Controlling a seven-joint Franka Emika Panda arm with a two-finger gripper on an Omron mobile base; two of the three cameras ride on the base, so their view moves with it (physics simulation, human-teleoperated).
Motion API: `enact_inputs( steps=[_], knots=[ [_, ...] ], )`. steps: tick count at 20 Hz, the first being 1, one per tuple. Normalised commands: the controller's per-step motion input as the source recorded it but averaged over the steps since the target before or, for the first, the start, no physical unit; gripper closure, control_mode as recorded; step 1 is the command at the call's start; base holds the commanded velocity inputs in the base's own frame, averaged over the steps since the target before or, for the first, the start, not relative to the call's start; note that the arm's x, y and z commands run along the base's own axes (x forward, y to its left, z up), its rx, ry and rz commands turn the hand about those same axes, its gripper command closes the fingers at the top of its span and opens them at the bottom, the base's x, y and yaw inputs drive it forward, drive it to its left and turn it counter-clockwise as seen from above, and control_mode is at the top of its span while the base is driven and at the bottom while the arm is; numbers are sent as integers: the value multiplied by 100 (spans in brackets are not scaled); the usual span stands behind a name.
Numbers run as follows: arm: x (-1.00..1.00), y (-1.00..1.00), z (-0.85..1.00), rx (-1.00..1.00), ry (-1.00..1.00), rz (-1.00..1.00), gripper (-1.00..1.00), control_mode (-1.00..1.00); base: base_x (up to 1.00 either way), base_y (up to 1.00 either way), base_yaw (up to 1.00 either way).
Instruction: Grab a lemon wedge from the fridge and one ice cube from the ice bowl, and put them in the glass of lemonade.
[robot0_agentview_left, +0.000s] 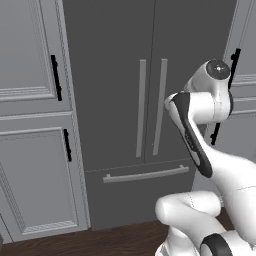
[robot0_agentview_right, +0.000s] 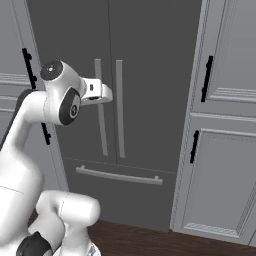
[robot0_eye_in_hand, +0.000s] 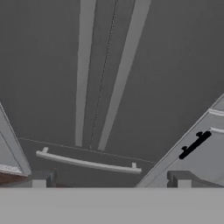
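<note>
The fridge (robot0_agentview_left: 115, 100) (robot0_agentview_right: 145, 75) (robot0_eye_in_hand: 170, 65) stands straight ahead, tall and dark grey, with both doors shut. Its two long vertical bar handles (robot0_agentview_left: 142, 107) (robot0_agentview_right: 120, 107) (robot0_eye_in_hand: 124, 74) flank the centre seam. Below them runs the lower drawer's horizontal bar (robot0_agentview_left: 146, 174) (robot0_agentview_right: 119, 176) (robot0_eye_in_hand: 87, 163). My gripper (robot0_eye_in_hand: 111, 180) is open and empty, its fingertips (robot0_eye_in_hand: 43, 179) set wide apart, and it faces the doors a short way off the handles. In the right base view my hand (robot0_agentview_right: 100, 91) hovers level with the handles' upper part. The lemon wedge, ice cube, ice bowl and glass of lemonade are out of view.
Light grey panelled cabinets (robot0_agentview_left: 30, 150) (robot0_agentview_right: 225, 150) with black handles (robot0_agentview_left: 67, 145) (robot0_agentview_right: 194, 147) stand on both sides of the fridge. A dark wood floor (robot0_agentview_left: 115, 240) (robot0_agentview_right: 150, 242) lies in front of it.
</note>
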Motion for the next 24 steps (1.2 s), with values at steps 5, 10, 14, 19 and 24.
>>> enact_inputs(
  steps=[5,10,14,19,24],
  knots=[
    [100,-4,-23,12,0,-25,-100,-100,0,0,0],
    [75,-20,6,27,8,-19,-100,-100,0,0,0],
    [50,-25,-4,24,13,0,-100,-100,0,0,0],
    [67,-5,-44,10,3,2,-100,-100,0,0,0],
    [60,0,-48,0,0,0,-100,-100,0,0,0]
  ],
)
